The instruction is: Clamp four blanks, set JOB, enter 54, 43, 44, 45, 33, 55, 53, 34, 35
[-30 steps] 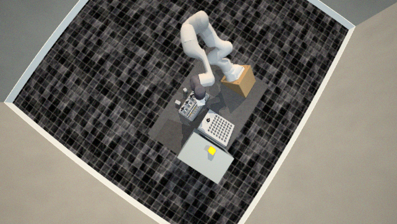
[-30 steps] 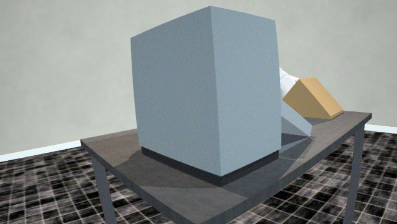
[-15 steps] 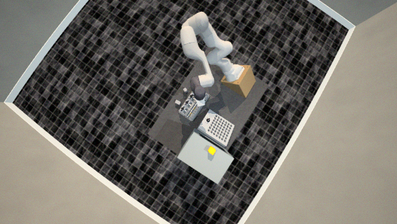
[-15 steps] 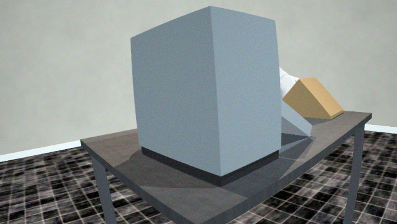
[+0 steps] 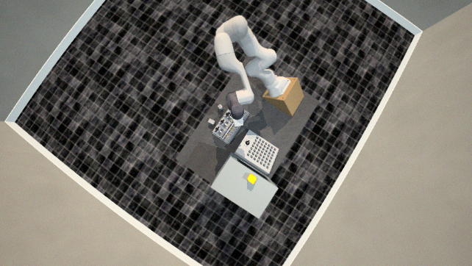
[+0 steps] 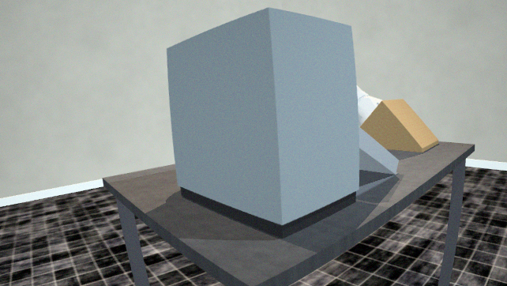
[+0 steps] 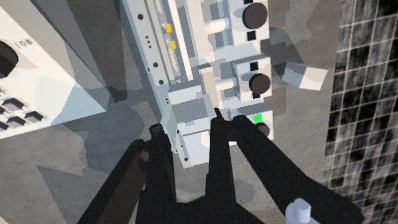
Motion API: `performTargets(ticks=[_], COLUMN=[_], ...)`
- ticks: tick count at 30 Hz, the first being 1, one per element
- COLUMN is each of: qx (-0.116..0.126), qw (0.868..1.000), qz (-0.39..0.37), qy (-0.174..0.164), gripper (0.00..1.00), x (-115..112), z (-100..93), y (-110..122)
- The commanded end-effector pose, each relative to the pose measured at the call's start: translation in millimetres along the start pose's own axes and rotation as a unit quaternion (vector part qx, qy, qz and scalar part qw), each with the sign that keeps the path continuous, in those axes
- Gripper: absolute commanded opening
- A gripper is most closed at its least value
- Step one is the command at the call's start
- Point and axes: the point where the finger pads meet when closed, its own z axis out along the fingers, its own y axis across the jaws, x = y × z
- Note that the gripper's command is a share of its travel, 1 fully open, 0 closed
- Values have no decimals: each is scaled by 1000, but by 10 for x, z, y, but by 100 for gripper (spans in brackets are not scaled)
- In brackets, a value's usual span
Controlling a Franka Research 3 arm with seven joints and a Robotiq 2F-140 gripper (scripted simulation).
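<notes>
Blank, held (image 5: 238, 122) (image 7: 192, 107): where is it, and what is the gripper (image 5: 236, 110) (image 7: 190, 108) doing?

"The blank is between the fingertips, over the near end of the vise fixture (image 5: 229, 142) (image 7: 140, 17). The fingers stand apart, apparently clamped on its two sides; the wrist view is crowded, so contact with the rails cannot be confirmed."

"Expected handling?"

"Treat it as stiff and fairly light, with smooth, flat faces. It should not crush, but it may slip or pivot if gripped near one edge. Take it at mid-length on opposite sides, pads parallel to the faces, leaving the underside free to seat on the rails."

"And the others?"

"The left loose blank (image 5: 211, 121) and the right loose blank (image 5: 220, 106) (image 7: 306, 76) lie on the table left of the fixture. Apply the same central grip. Lower squarely; a tilted blank could catch a jaw."

"Indicators?"

"One green lens (image 7: 258, 118) is lit. Verify seating as well, since green can show with a blank protruding. The amber lamp (image 5: 251, 178) on the cabinet (image 5: 235, 191) (image 6: 225, 126) is lit: TEACH. Release the blank before withdrawing."

The upper bend of the white, smooth-shelled jointed arm (image 5: 240, 26) has shifted slightly toward the grey-brown rectangular bench (image 5: 198, 154).
</notes>
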Motion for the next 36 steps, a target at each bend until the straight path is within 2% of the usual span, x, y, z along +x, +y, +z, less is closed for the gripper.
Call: performTargets(ticks=[1,17,36], qx=[4,4,4], qw=[1000,1000,1000], qz=[3,3,3], qy=[6,6,6], gripper=[0,0,0], x=[36,37,37], z=[32,131,144], y=[-26,-27,-27])
